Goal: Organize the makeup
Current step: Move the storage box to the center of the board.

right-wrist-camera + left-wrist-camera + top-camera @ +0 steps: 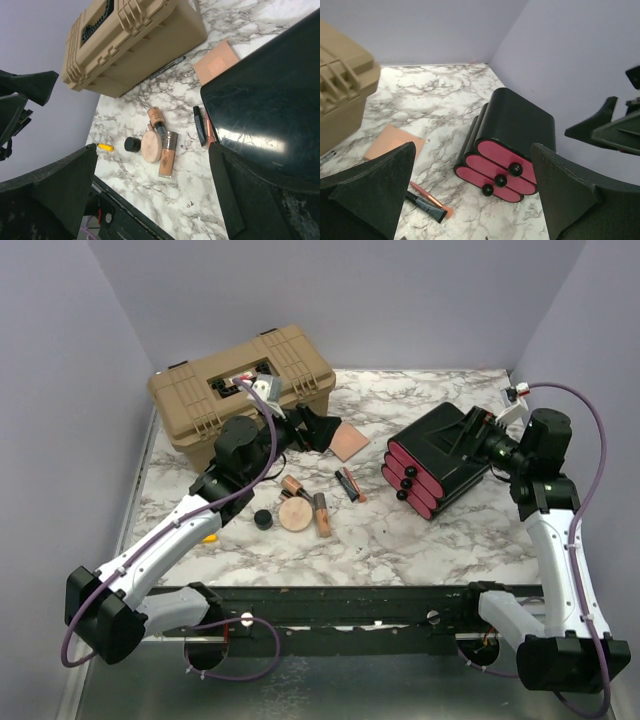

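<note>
The makeup lies in the middle of the marble table (380, 540): a flat square copper-pink compact (350, 440), a slim black tube (349, 483), a pink-handled brush, two copper tubes (292, 485) (322, 513), a round peach compact (296, 514) and a tiny black jar (263, 519). My left gripper (315, 430) is open and empty, above the table just left of the square compact (395, 142). My right gripper (480, 438) is open at the back of the black box with pink drawers (435, 462). The right wrist view shows the round compact (151, 146), jar (132, 144) and tubes (168, 155) between its fingers.
A tan toolbox (240, 385), closed, stands at the back left. A yellow pen (210, 537) lies by the left arm. The black drawer box (515, 130) lies tilted at the right. Purple walls enclose the table on three sides.
</note>
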`<state>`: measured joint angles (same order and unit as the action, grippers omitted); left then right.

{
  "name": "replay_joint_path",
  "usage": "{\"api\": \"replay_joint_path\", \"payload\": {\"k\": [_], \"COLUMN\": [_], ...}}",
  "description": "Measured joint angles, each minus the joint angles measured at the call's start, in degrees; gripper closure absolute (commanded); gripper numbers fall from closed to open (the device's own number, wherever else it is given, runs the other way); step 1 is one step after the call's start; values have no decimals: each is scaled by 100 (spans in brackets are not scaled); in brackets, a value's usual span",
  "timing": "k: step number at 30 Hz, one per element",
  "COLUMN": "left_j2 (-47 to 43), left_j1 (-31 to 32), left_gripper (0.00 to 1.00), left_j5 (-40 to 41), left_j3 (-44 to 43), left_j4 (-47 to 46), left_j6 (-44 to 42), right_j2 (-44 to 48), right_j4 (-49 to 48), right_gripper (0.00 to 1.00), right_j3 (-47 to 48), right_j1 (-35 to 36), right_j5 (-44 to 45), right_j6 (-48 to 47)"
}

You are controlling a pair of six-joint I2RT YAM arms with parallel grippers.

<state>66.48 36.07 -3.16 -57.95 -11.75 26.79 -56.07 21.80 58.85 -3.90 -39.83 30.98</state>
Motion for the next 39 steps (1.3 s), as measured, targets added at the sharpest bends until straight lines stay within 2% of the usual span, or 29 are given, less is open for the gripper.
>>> {"api": "replay_joint_path", "payload": {"k": [6,11,14,16,19,20,22,26,33,37,39], "left_j2": [-732,-780,-356,55,990,1176,1580,1755,1864,2002,2118], "left_j1": [-37,-48,22,225,955,1145,1626,1917,1840,1838,1840], "left_gripper": [1,2,5,3,1,1,2,7,8,18,19], "left_j5": [634,925,1029,1410,2297,2457,2706,2787,2778,2505,2295], "left_j3": [791,693,306,-92,-734,-800,-815,-706,-719,-691,-691], "left_j4": [-306,-278,138,658,1526,1696,2140,2446,1698,872,496], "left_j6": [129,42,-92,-227,-595,-664,-785,-802,-907,-887,-815], "right_j2": [127,-61,-26,-48,-262,-343,-424,-376,-205,-807,-1172], "right_j4": [205,317,328,442,726,789,826,837,723,785,815], "right_gripper": [0,0,0,0,1,1,11,13,29,34,35], "right_j3": [-31,-37,-52,-9,227,304,365,363,-70,42,192], "right_j1": [0,0,0,4,4,4,4,4,15,15,15], "right_j5": [52,146,354,647,1075,1178,1294,1008,1097,1154,1174], "right_j6": [-214,-208,-195,-173,-203,-234,-326,-796,-1123,-1246,-1270]}}
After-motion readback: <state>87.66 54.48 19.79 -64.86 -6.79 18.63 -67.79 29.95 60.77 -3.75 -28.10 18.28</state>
